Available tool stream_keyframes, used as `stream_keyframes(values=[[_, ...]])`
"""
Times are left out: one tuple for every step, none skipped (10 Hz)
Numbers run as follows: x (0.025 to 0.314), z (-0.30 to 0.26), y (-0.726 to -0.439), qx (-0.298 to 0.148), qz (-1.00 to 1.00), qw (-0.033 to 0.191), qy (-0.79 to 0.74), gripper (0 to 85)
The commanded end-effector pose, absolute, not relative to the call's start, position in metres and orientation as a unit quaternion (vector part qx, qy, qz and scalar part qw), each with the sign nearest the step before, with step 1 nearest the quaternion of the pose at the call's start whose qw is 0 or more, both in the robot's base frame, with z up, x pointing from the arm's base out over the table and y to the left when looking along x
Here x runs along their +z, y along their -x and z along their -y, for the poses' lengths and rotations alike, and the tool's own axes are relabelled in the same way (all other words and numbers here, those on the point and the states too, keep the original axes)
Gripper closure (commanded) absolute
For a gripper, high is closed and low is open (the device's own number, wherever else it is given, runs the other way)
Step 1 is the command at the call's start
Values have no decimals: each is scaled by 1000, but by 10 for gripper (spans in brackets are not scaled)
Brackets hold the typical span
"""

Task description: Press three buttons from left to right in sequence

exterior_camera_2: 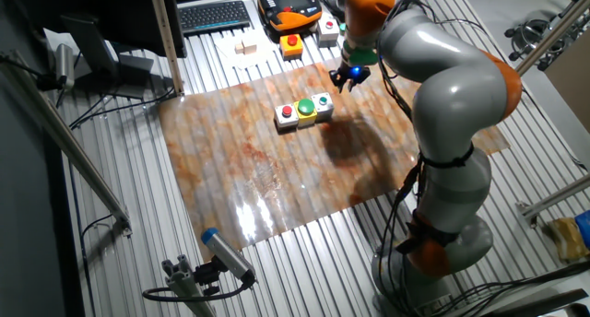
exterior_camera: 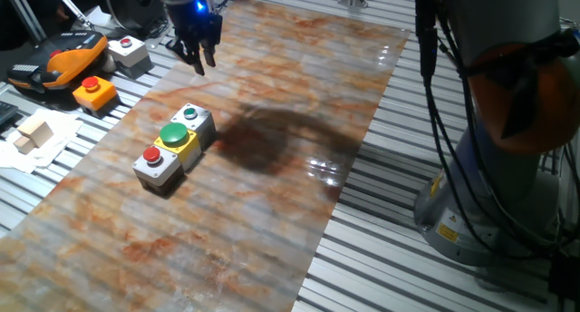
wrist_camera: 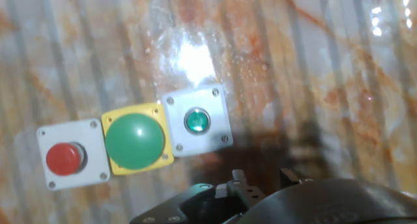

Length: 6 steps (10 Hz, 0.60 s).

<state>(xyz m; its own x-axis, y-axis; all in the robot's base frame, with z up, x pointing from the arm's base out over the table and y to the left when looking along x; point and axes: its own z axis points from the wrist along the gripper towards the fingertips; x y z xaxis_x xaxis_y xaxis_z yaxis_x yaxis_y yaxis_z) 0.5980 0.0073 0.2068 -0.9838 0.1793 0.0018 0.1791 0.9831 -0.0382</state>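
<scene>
Black two-finger claw (exterior_camera: 198, 56) raised above marbled brown surface (exterior_camera: 272, 194), fingers partly apart, row of three touching button boxes below: grey box with red button (wrist_camera: 71, 162), yellow box with green dome (wrist_camera: 135, 139), grey box with dark-green button (wrist_camera: 197, 121), mid-surface, untouched.

In the hand view you see the dark body of the gripper (wrist_camera: 287, 198) at the bottom edge; the fingertips show there too, and you can tell that they stand apart. In both fixed views the fingers (exterior_camera: 198, 51) are small and dark but show a gap. The robot arm (exterior_camera: 507, 121) is cut off by the top and right edges in one fixed view. At the far left, the black and orange device (exterior_camera: 54, 63) is partly outside the picture, and the pale wooden blocks (exterior_camera: 30, 135) are too small to tell their number.
</scene>
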Motion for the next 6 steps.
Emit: stream_keyframes(values=[[203, -8, -601, 28, 996, 3, 89, 340], [199, -10, -604, 30, 995, 4, 96, 340], [195, -12, -608, 30, 995, 4, 98, 340], [192, -12, -610, 30, 995, 4, 98, 340], [188, -12, -613, 30, 995, 5, 97, 340], [183, -12, -616, 31, 995, 6, 92, 340]])
